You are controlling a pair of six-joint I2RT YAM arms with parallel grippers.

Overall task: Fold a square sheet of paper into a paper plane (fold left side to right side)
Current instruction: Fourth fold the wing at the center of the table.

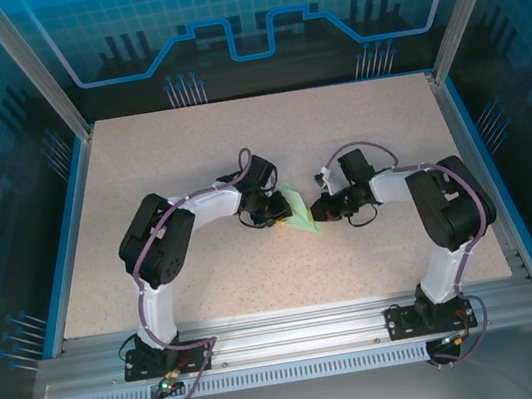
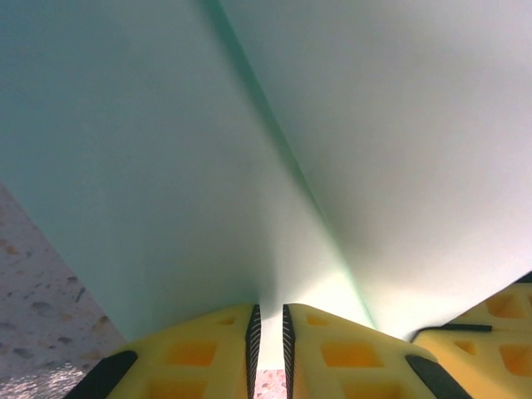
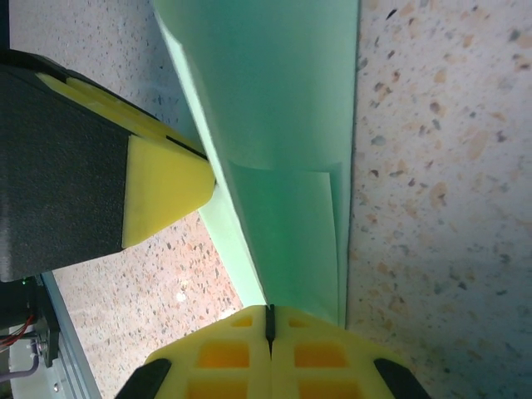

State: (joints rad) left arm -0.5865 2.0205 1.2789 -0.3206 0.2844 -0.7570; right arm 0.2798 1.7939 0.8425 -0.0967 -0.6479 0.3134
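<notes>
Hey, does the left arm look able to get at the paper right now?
Yes, it seems so. The left gripper looks right up against a fold of the paper, with nothing in between. The right gripper is shut on another edge, apart from the left one, so it is not in the way.

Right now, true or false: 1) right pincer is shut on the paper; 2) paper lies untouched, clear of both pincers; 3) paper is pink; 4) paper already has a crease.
1) The right pincer is shut on the paper. True.
2) The paper lies untouched, clear of both pincers. False: the left pincer is also right at it, and the two meet over the middle of the table.
3) The paper is pink. False: it is pale mint green; the speckled table is the pinkish thing.
4) The paper already has a crease. True: a fold line runs down it in the left wrist view.
</notes>
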